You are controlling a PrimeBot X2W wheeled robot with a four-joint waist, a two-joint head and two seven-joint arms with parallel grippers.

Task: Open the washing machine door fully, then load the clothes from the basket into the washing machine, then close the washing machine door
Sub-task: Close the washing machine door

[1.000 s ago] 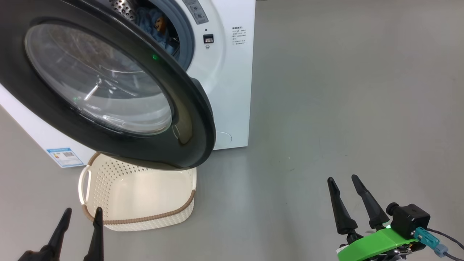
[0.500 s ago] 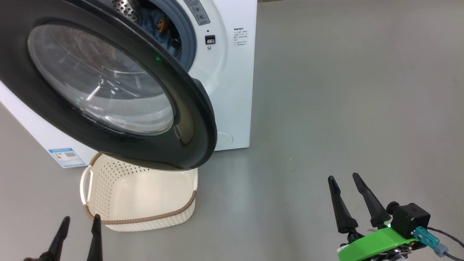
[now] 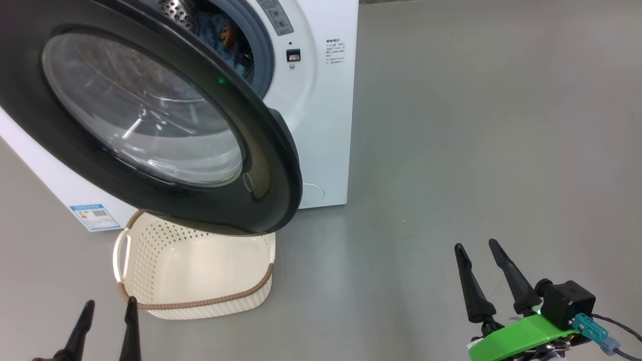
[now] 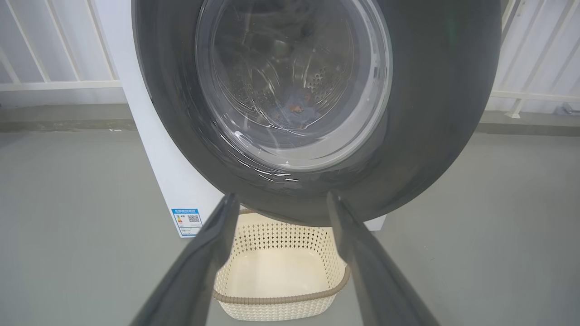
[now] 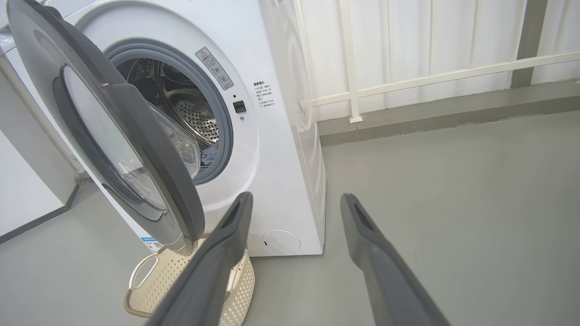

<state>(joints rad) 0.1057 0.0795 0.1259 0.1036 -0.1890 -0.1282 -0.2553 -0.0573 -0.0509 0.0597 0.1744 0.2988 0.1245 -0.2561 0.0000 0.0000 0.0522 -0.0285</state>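
Grey floor with a washer and a basket on it.
The smooth grey floor (image 3: pixel 476 125) carries the white washing machine (image 3: pixel 326 125) at the far left. The cream basket (image 3: pixel 200 265) stands upright on the near side, just in front of the machine's base. Whether the two touch cannot be told.

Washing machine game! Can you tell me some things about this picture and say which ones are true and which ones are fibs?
1. The basket is empty. True.
2. The washing machine door is shut. False: it stands open, hanging over the basket.
3. Blue clothes lie inside the washing machine. True.
4. The right gripper holds a shirt. False: its fingers are open and empty.
5. The basket sits on top of the washing machine. False: it is on the floor in front of it.
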